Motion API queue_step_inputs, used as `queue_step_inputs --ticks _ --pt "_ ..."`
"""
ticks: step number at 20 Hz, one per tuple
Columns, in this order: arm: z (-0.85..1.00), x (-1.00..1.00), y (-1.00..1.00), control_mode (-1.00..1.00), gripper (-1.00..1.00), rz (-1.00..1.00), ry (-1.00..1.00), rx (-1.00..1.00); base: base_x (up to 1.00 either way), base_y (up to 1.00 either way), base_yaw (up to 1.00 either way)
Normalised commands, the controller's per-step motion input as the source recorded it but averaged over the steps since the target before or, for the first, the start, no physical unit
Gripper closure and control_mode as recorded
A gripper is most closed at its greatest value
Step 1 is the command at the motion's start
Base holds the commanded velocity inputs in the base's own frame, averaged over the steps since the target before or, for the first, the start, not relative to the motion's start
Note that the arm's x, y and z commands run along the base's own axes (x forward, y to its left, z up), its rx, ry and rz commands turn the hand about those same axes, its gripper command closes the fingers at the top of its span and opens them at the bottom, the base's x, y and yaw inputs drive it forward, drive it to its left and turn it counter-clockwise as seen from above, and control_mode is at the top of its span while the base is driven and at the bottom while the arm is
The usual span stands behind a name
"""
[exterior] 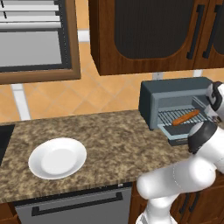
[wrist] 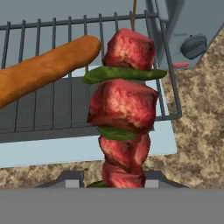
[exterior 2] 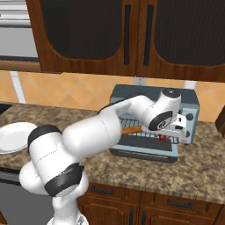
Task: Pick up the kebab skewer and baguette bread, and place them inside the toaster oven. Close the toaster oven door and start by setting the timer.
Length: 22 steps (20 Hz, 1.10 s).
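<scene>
— What stands at the left end of the speckled brown stone counter [exterior: 109,140]?

— A round white plate [exterior: 57,158], shallow, well apart from the oven. Above it hangs a wood-framed window with blinds [exterior: 33,37]; dark wooden wall cabinets [exterior 2: 127,33] run along to the right.

— And further right?

— The grey-blue boxy toaster oven [exterior: 173,89] sits on the counter against the tiled wall. Its drop-down door [wrist: 87,146] lies open and flat in front. The long orange-brown baguette bread [wrist: 43,68] rests at a slant on the wire rack [wrist: 57,100] inside.

— The skewer?

— The kebab skewer [wrist: 124,107], dark red meat chunks with green slices between them, is held roughly level just right of the baguette, over the rack's front right corner and the open door.

— State of the tool?

— The two-finger gripper [wrist: 114,178] is clamped on the skewer's near end, held before the oven mouth. Dark control knobs [exterior 2: 189,117] sit on the oven's right panel.
</scene>
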Motion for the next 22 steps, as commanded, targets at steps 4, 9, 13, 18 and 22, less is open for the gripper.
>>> queue_step_inputs --ticks 4,9,13,18,22 --pt "-0.12 0.25 -0.05 -1.00 1.00 0.00 0.00 0.00 0.00 0.00 0.00" --pt "-0.11 0.25 -0.14 -1.00 1.00 0.00 0.00 0.00 0.00 0.00 0.00" --pt "-0.02 0.28 -0.09 -1.00 1.00 0.00 0.00 0.00 0.00 0.00 0.00" --pt "-0.02 0.28 -0.01 -1.00 1.00 0.00 0.01 0.00 0.00 0.00 0.00" --pt "-0.10 0.16 0.00 -1.00 1.00 0.00 0.00 0.00 0.00 0.00 0.00"
